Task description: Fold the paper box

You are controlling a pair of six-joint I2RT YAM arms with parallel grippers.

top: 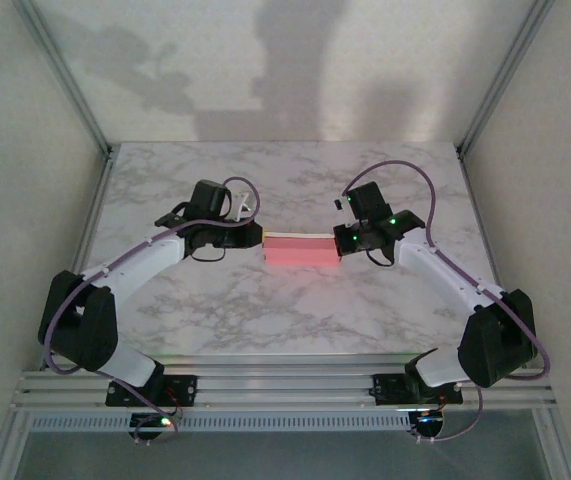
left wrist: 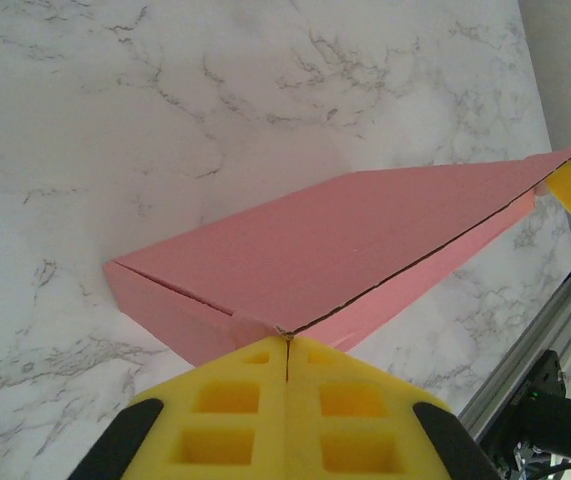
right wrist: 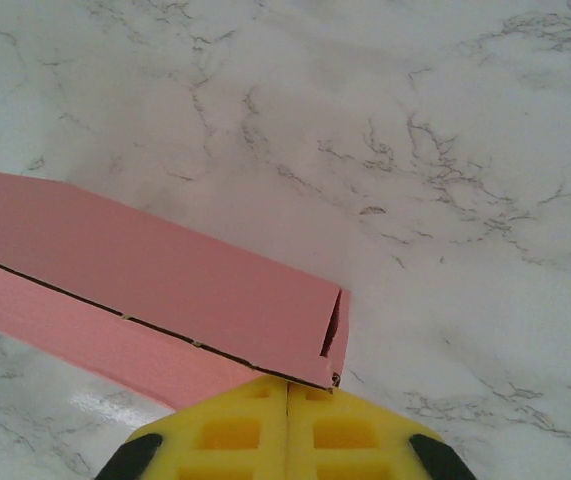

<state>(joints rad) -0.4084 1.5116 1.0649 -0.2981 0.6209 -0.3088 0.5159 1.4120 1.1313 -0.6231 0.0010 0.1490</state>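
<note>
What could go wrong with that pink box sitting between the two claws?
The shut left gripper and right gripper touch opposite ends of the paper box; pushing harder might buckle the thin card. The lid seam shows a dark gap and the end flap stands ajar, so it could spring open once released.

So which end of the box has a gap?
The box end by the right gripper: a dark slit shows there. The end by the left gripper shows a thin one too.
</note>
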